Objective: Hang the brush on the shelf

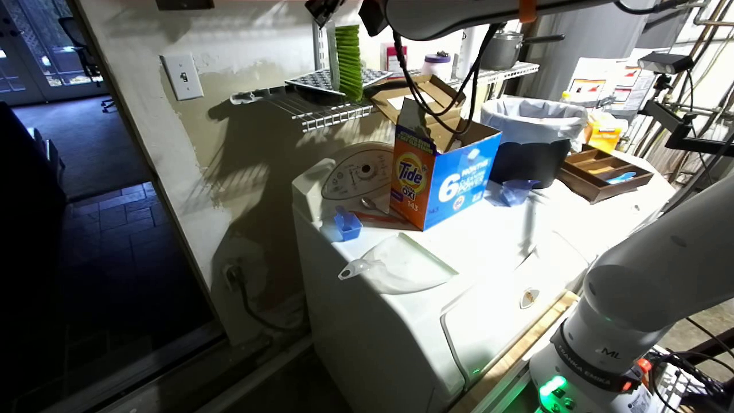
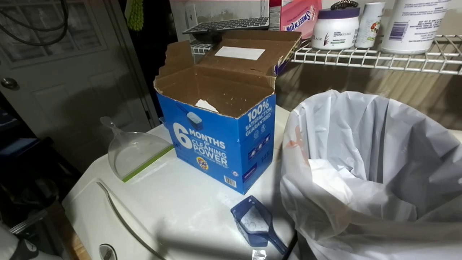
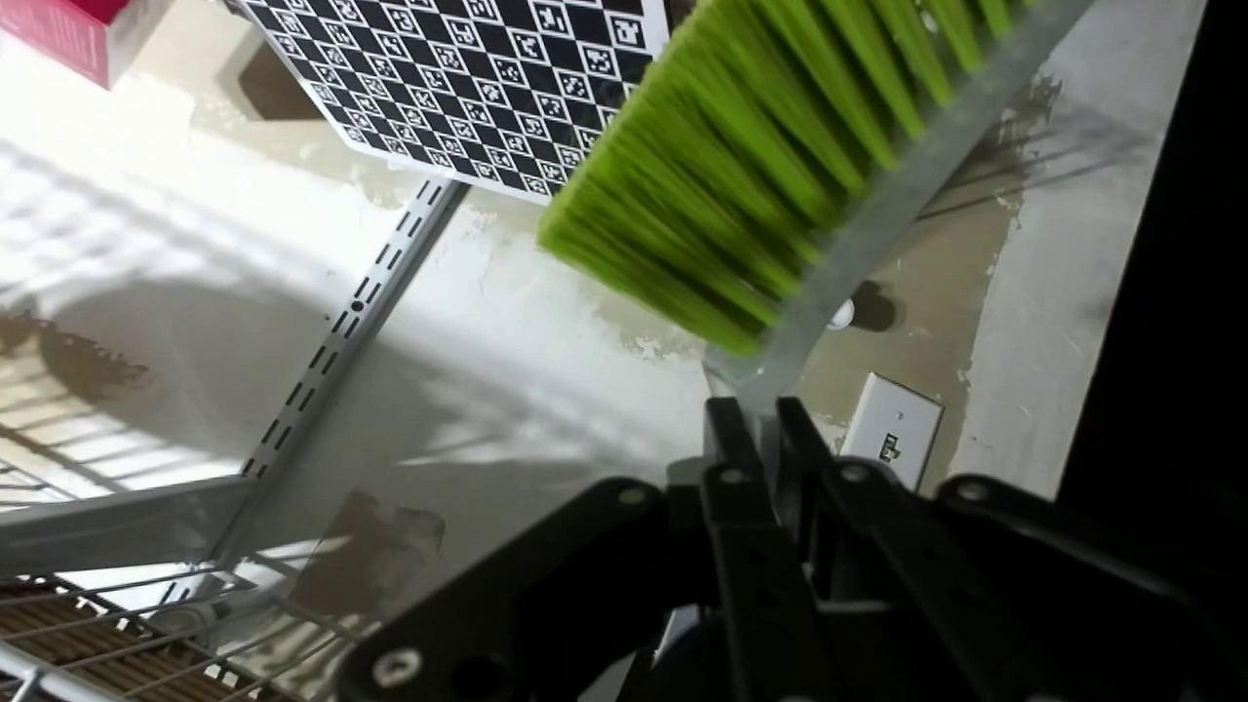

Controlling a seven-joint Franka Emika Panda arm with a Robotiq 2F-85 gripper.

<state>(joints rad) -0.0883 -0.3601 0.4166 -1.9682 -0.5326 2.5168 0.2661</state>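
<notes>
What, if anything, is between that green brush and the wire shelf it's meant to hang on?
The claw already grips the brush. A checkered board over part of the wire shelf might get in the way; nothing visible blocks the front wires beside it. The exact hanging spot isn't clear.

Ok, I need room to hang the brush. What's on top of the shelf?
On the shelf: a checkered board, a pink box, a purple-lidded jar, white containers and a grey pot. Something dark under the board is mostly covered; I can't name it.
</notes>
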